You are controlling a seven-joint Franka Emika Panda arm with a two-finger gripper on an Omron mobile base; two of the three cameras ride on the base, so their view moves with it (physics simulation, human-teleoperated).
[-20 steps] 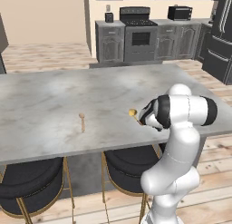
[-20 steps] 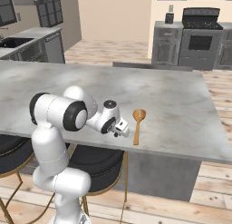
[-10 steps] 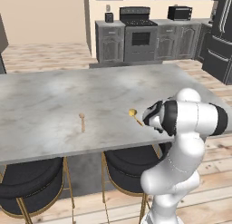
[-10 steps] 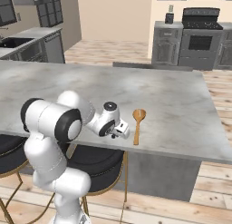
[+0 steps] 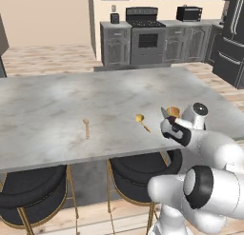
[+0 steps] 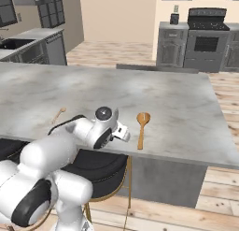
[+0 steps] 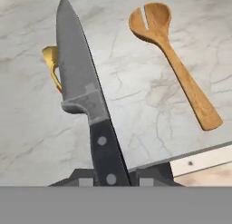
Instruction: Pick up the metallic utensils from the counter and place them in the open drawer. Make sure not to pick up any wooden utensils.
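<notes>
The pale marbled counter (image 5: 71, 101) carries a slotted wooden spoon (image 6: 142, 127) near its front edge, a small spoon (image 5: 86, 125) well apart.

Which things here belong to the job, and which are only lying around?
Belong to the job:
- knife, steel blade, black handle, held in the gripper
- gold-coloured metal spoon, partly behind the blade
- counter, the pale marbled top

Only lying around (wooden, to be left alone):
- slotted wooden spoon
- small wooden spoon
</notes>
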